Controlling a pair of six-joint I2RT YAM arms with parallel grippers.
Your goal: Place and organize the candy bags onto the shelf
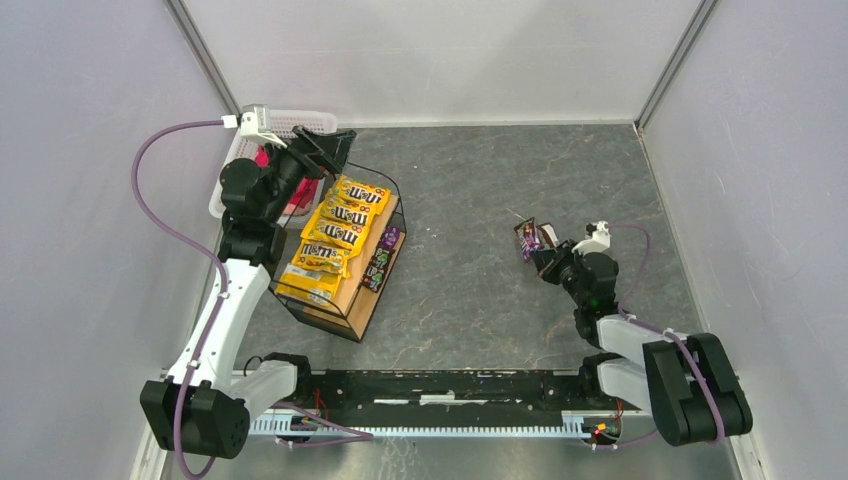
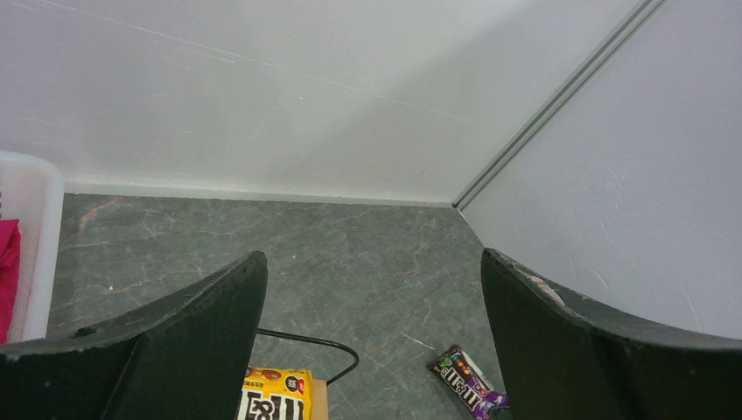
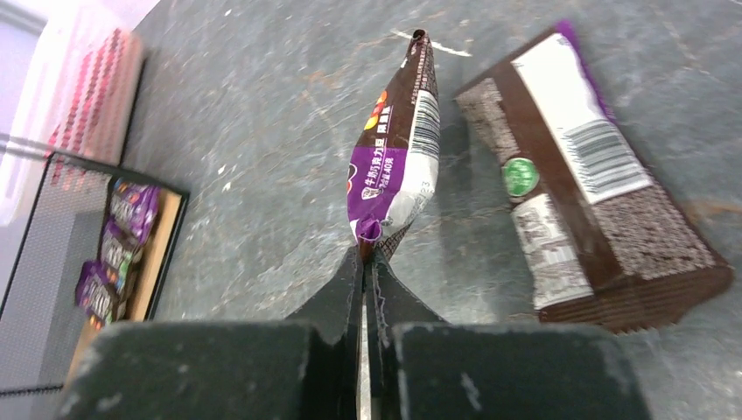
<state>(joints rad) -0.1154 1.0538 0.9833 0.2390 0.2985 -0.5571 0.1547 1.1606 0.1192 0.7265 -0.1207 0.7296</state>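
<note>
My right gripper (image 3: 368, 254) is shut on the lower edge of a purple-and-brown candy bag (image 3: 398, 144), which stands on edge over the table at right of centre (image 1: 528, 240). A second brown candy bag (image 3: 577, 175) lies flat, back side up, just beside it. The shelf (image 1: 372, 300) stands at the left, with several yellow candy bags (image 1: 335, 230) on its upper plank and purple ones (image 1: 384, 257) on the lower plank. My left gripper (image 1: 330, 150) hangs open and empty over the shelf's far end (image 2: 374, 262). A yellow bag (image 2: 273, 398) lies below it.
A white perforated basket (image 1: 300, 122) holding a pink cloth (image 2: 7, 271) sits in the far left corner behind the shelf. White walls close in the table on three sides. A purple packet (image 2: 468, 381) shows beside the left gripper's right finger.
</note>
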